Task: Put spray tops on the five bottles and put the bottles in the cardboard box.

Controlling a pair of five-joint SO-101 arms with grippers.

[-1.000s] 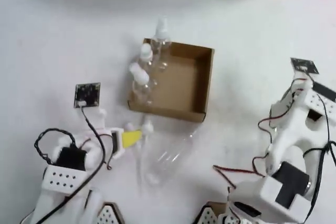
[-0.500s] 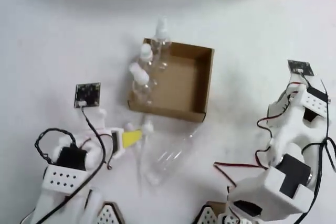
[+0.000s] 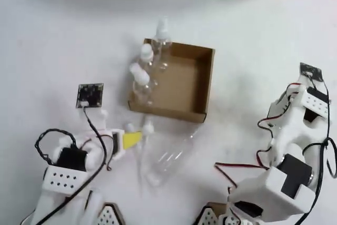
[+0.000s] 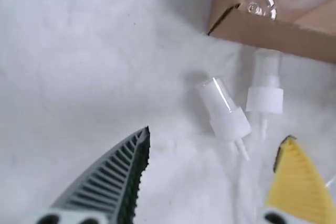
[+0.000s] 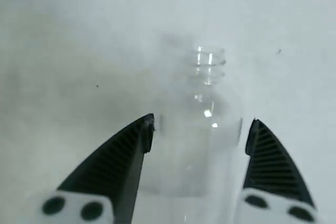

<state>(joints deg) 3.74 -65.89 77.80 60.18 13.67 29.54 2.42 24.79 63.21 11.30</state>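
Step in hand, by my read: capping the last bottles. Three capped bottles (image 3: 140,77) stand along the left wall of the cardboard box (image 3: 202,85), prob. inside it. The right claw (image 5: 201,124) is spread wide w/ an uncapped bottle (image 5: 209,66) btwn its jaws, neck pointing away. It looks bracketed, not yet pinched. The left claw (image 4: 216,135) is also wide and holds nothing. It hangs over two loose spray tops (image 4: 227,113) lying on the surface (image 4: 79,51) just beside the box corner. A clear bottle (image 3: 166,156) lies near the left claw in the high view; exact count there is hard to tell.

Next, I'd judge: the right claw needs to close on the bottle body & steady it. The left claw needs to drop onto one top and grip its collar so the dip tube stays free.

Vs. 1 s ago: the right arm (image 3: 292,140) has swung slightly outward, so its wrist board (image 3: 310,70) sits a bit nearer the surface's right edge. The left arm (image 3: 68,167), box & bottles are unchanged.
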